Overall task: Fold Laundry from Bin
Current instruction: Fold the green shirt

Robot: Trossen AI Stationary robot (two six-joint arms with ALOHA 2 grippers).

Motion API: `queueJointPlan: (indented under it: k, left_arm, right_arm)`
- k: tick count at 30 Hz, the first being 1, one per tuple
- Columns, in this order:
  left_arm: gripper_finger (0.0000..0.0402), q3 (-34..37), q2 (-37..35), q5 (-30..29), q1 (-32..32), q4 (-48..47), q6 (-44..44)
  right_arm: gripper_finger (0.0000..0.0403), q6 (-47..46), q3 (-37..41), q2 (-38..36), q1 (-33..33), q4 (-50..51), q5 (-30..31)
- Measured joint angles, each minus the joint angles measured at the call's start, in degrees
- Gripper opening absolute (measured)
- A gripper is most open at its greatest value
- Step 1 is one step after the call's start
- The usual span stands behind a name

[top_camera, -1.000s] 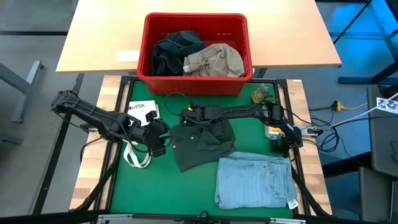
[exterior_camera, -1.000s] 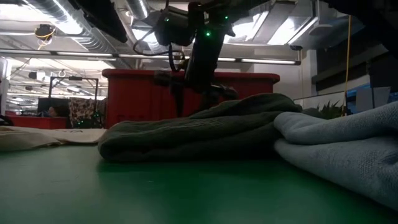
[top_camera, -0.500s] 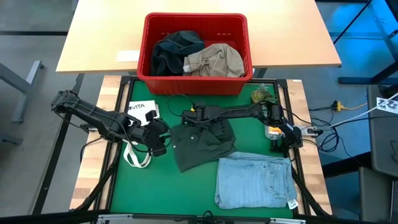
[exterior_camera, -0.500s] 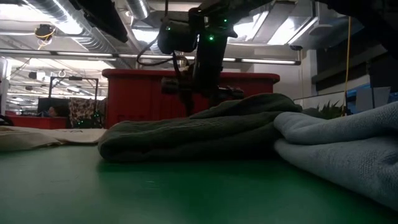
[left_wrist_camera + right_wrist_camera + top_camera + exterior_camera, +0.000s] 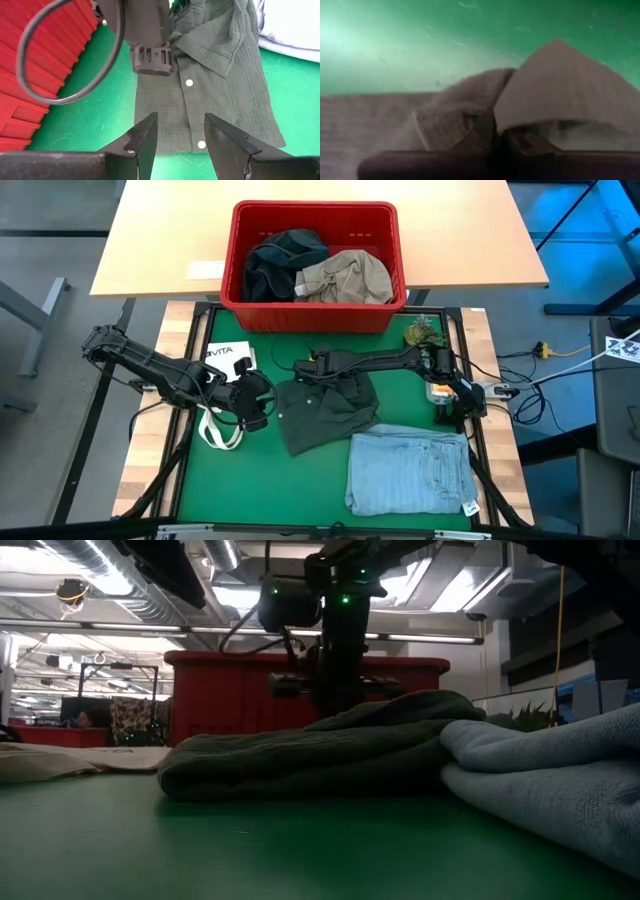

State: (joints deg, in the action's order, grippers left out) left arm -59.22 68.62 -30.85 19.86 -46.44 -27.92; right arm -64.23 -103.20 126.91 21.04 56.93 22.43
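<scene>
My right gripper (image 5: pixel 492 131) pinched shut on dark green shirt (image 5: pixel 325 412), far corner, ready for fold. My left gripper (image 5: pixel 177 131) parted, empty, beside shirt's near edge. Folded jeans (image 5: pixel 410 470) alongside. Red bin (image 5: pixel 313 317) beyond mat, more laundry (image 5: pixel 315 268) inside.

left claw (image 5: pixel 177 132) agape, right claw (image 5: pixel 492 132) — pinched closed
</scene>
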Motion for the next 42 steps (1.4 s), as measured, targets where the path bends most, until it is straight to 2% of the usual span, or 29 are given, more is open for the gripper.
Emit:
queueJointPlan:
  k: [10,19,31,42]
  left_arm:
    - [0.0155,0.0,0.0,0.0,0.0,0.0,-0.09]
    - [0.0155,0.0,1.03,-0.05,0.0,0.0,-3.32]
    - [0.0155,4.48,10.52,-3.21,-0.36,8.2,-3.31]
    - [0.0155,4.5,19.58,-4.46,-3.32,17.52,-3.5]
  right_arm:
    - [0.001,2.0,0.0,-2.99,-0.07,11.19,2.61]
    - [0.001,10.94,-0.02,-5.9,-0.04,18.27,4.1]
    - [0.0018,27.2,-0.02,-5.9,0.0,20.72,3.89]
    - [0.002,30.16,-0.02,-5.91,0.0,24.53,1.99]
